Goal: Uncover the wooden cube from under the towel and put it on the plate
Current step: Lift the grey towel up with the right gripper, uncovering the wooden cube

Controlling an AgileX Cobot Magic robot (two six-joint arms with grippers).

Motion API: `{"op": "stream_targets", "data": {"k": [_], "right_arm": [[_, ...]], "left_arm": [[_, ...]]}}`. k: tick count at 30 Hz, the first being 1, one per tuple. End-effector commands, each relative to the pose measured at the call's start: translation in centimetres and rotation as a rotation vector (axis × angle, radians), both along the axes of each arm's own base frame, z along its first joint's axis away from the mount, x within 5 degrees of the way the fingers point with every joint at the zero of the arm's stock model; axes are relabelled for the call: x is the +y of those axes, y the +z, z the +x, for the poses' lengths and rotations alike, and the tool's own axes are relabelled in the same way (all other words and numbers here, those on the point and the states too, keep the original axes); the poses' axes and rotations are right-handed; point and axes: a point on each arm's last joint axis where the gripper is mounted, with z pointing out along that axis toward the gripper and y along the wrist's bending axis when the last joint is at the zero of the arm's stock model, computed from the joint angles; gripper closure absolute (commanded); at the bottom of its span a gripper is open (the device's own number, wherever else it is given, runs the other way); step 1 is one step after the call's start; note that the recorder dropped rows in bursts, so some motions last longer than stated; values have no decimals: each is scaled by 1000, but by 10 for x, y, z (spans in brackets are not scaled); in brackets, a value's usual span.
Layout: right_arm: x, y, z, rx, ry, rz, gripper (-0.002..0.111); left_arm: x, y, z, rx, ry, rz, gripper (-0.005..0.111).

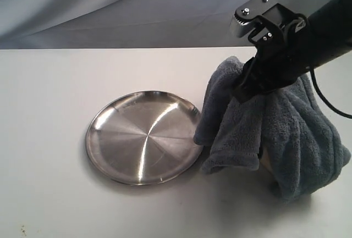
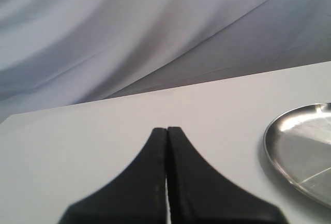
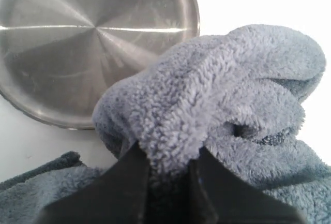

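Note:
My right gripper (image 1: 242,91) is shut on a bunched fold of the fluffy grey-blue towel (image 1: 289,131) and holds it up off the table, just right of the plate. The rest of the cloth hangs down in thick folds to the table. In the right wrist view the towel (image 3: 217,84) bulges between the fingers of the right gripper (image 3: 168,157). A pale beige patch (image 1: 266,162) shows under the lifted edge; I cannot tell whether it is the wooden cube. The shiny silver plate (image 1: 144,137) lies empty in the middle. My left gripper (image 2: 167,130) is shut on nothing, above bare table.
The white table (image 1: 49,111) stretches left of the plate and in front of it. A grey cloth backdrop (image 1: 110,7) hangs behind the table's far edge. The plate's rim (image 2: 302,146) shows beside the left gripper.

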Motion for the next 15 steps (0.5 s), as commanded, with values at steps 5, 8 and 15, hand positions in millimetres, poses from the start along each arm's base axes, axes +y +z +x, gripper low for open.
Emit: {"op": "stream_targets", "data": {"k": [5, 8, 15], "right_arm": [[0, 24, -11, -72, -4, 75, 108], [0, 29, -14, -86, -4, 88, 108], [-1, 51, -26, -151, 25, 144, 108]], "left_arm": [[0, 1, 0, -13, -2, -10, 107], [0, 1, 0, -13, -2, -10, 107], [0, 1, 0, -13, -2, -10, 107]]}}
